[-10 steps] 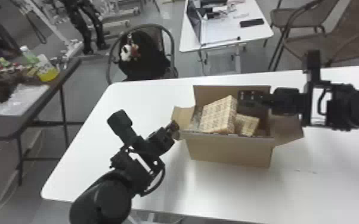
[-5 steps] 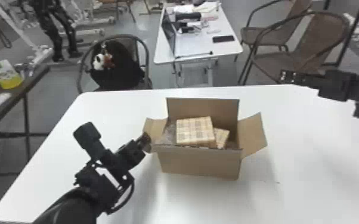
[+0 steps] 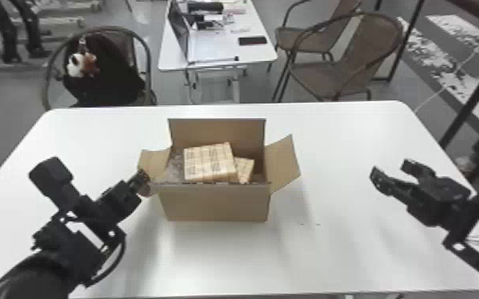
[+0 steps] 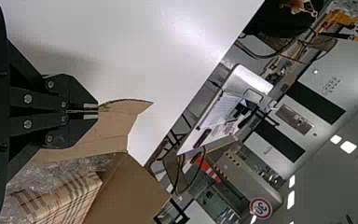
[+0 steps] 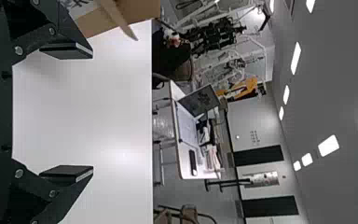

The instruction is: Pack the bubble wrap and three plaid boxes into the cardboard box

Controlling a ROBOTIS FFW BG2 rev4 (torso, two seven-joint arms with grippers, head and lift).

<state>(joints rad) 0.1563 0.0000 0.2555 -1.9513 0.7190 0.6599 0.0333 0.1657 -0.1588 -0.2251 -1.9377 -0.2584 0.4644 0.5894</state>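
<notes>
An open brown cardboard box (image 3: pixel 215 203) stands upright on a white, smooth-topped bench (image 3: pixel 354 242), packed with clear, crinkled bubble wrap (image 3: pixel 175 167) and tan plaid boxes. The wrap sits inside toward the robot's left; beside it lies a broad plaid box (image 3: pixel 209 161), its patterned face up, with a second plaid box (image 3: pixel 245 169) partly behind it toward the robot's right. At the near left corner, the black two-fingered left tool (image 3: pixel 143 178) is closed on the tan cardboard left flap (image 3: pixel 154 160). The black two-fingered right tool (image 3: pixel 390 169), its fingers spread and holding nothing, is above the bench well apart from the carton on the robot's right.

The packing appears complete or nearly so: the bubble wrap and two plaid boxes are in. Whether a third lies beneath or behind them cannot be told from here. The left flap and the tan cardboard right flap (image 3: pixel 284 167) spread outward, while the rear panel (image 3: pixel 217 133) rises behind the contents. If all three plaid boxes are inside, what is left would likely be only to release the left flap and draw the left tool clear.
</notes>
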